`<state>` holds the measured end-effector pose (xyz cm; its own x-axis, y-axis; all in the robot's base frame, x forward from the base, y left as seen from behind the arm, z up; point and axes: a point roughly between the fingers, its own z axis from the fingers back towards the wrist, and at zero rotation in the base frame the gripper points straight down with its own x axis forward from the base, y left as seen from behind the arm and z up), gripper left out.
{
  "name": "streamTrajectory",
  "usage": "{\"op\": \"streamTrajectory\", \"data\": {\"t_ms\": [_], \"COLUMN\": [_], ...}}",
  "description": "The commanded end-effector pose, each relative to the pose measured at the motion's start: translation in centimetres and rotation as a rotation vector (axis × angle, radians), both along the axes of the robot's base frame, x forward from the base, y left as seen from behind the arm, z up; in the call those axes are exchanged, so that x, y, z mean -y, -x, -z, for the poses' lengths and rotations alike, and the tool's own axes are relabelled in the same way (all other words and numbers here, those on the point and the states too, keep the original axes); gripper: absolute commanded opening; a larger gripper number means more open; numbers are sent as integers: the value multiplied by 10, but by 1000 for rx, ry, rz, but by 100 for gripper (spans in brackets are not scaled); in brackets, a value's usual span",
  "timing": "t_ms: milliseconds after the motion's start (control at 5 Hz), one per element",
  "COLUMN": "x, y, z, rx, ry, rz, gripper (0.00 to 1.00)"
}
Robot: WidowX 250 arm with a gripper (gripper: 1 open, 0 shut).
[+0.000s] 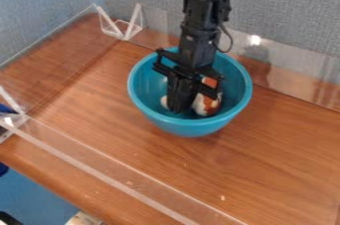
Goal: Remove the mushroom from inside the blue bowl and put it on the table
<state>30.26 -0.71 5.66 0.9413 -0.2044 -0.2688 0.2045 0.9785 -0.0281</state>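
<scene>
The blue bowl [141,90] stands in the middle of the table [265,169]. My gripper [186,104] reaches steeply down into the bowl, its black fingers together near the bottom. The mushroom [167,103] lies on the bowl's floor right under the fingers. Its cream stem shows to the left of them and a bit of orange-brown cap to the right. The fingers hide the mushroom's middle, so I cannot tell whether they grip it. It is not lifted off the bowl's floor.
Low clear acrylic panels edge the table, one along the front [93,164] and one at the back right [299,70]. A small clear acrylic bracket [126,22] sits at the back left corner. Bare wood lies left and right of the bowl.
</scene>
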Motion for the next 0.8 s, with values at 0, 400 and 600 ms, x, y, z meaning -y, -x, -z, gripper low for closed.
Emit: {"op": "streamTrajectory", "data": {"t_ms": [0, 400, 600], "x": [-5, -8, -8], "y": [-11, -9, -9], "z": [-34, -48, -56], "rx": [109, 128, 142], "ry": [4, 4, 2], "rz": [1, 23, 36], "gripper": [0, 0, 0]}}
